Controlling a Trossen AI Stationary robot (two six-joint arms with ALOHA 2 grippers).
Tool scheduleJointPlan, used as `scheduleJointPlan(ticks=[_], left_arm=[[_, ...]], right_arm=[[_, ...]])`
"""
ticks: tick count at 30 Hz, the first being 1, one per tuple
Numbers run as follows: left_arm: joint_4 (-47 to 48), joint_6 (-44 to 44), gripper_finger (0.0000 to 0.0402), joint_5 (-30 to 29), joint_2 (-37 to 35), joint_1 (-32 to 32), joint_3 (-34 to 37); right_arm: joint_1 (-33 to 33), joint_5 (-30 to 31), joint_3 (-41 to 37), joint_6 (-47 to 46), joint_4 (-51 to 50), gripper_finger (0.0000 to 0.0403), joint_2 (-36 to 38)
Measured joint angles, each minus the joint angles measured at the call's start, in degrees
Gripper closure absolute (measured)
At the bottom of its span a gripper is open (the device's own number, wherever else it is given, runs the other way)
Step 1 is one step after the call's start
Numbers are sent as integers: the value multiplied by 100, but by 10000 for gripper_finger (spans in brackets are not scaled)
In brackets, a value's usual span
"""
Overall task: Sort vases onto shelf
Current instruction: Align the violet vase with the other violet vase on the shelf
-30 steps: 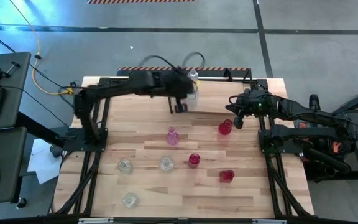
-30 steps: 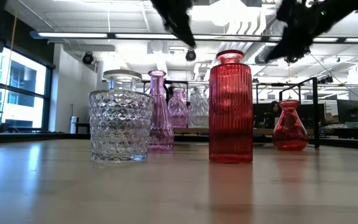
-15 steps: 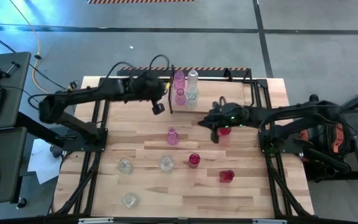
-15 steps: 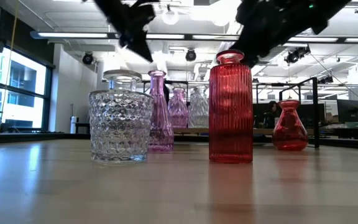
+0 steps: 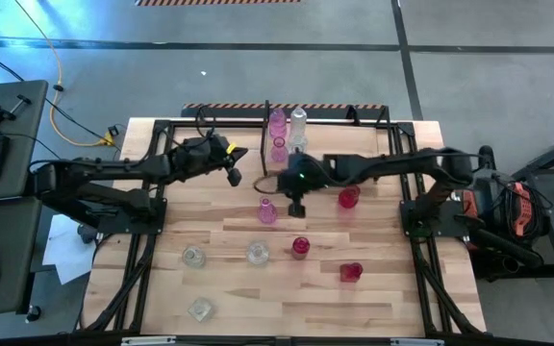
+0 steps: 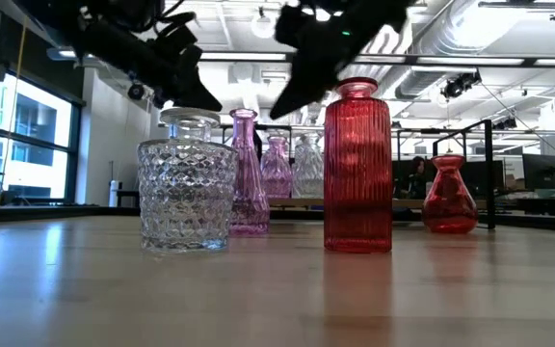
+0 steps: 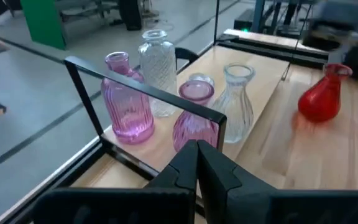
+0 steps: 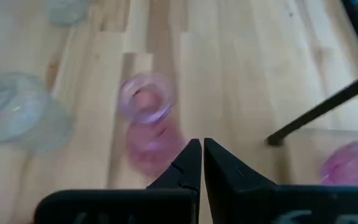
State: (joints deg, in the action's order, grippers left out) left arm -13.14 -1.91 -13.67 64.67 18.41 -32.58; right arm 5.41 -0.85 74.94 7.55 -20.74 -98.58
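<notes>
Pink bud vase (image 5: 266,210) upright on table (image 5: 383,288) centre, just in front of shelf (image 5: 327,123). Right gripper (image 5: 295,205) just beside it, above, clenched and empty. Spread fingers before descent; centre on narrow neck, avoid tipping. Left gripper (image 5: 233,177) clenched, empty, near shelf.

Left arm stretched from the table's left edge toward the far middle, left hand (image 5: 233,177) shut, fingers pressed together, empty. Right arm reaching from the right edge across to the table's centre, right hand (image 5: 296,207) shut too, empty, pointing downward.
</notes>
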Motion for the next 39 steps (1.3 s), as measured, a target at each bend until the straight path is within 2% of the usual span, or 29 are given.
scheduleJointPlan(ticks=[4,13,18,23,39], left_arm=[[-37,78,401,1,1,7,106],[-44,356,401,9,-21,329,105],[-53,360,401,153,-23,484,105],[-139,365,401,311,-23,581,105],[-186,363,401,310,-23,599,105]], right_arm=[[285,21,742,306,-499,402,-419],[956,-61,1848,995,-2082,402,-1177],[1116,-380,2259,1417,-2226,402,-1508],[1231,-421,2663,1692,-2463,402,-1822],[1412,-380,2761,1797,-2620,402,-2119]])
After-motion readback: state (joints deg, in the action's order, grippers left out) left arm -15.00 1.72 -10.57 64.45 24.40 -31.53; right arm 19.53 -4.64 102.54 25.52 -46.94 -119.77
